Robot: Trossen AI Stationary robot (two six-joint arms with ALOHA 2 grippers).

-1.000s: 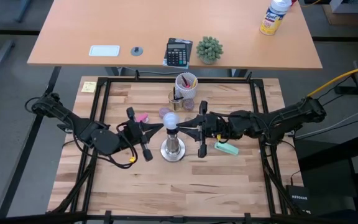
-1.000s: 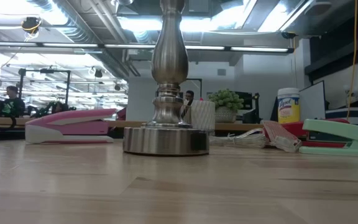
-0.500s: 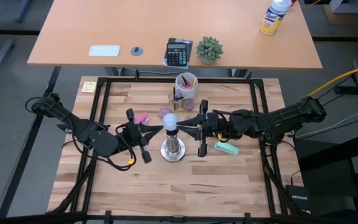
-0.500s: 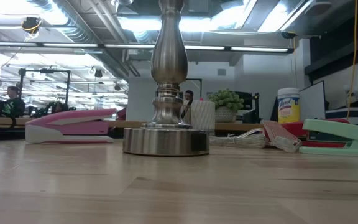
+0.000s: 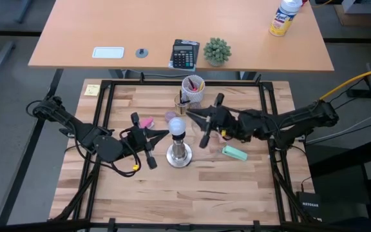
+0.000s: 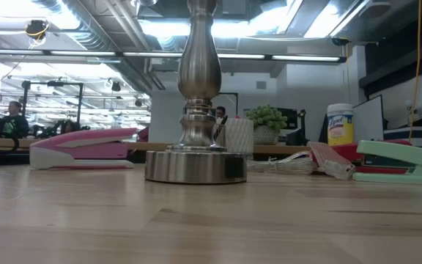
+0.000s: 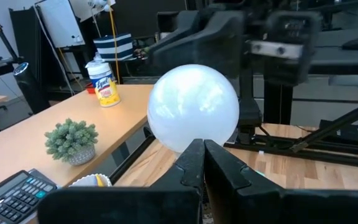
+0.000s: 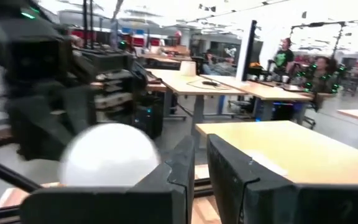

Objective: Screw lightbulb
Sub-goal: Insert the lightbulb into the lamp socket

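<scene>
Nearby, lightbulb [image 5: 176,125] between shut left jaws and near-closed, empty right jaws.

A long tan desk [image 5: 172,55] stands behind the butcher-block worktable [image 5: 185,187] on a dark grey floor [image 5: 18,90]. On the desk sit a calculator [image 5: 185,54], a small potted succulent [image 5: 216,51] and a wipes canister [image 5: 283,17]. Beyond, the open workshop holds more desks [image 8: 253,90], exposed ceiling ducts [image 6: 101,29] with bright strip lights [image 6: 196,28], and people in the distance [image 8: 284,56].
</scene>
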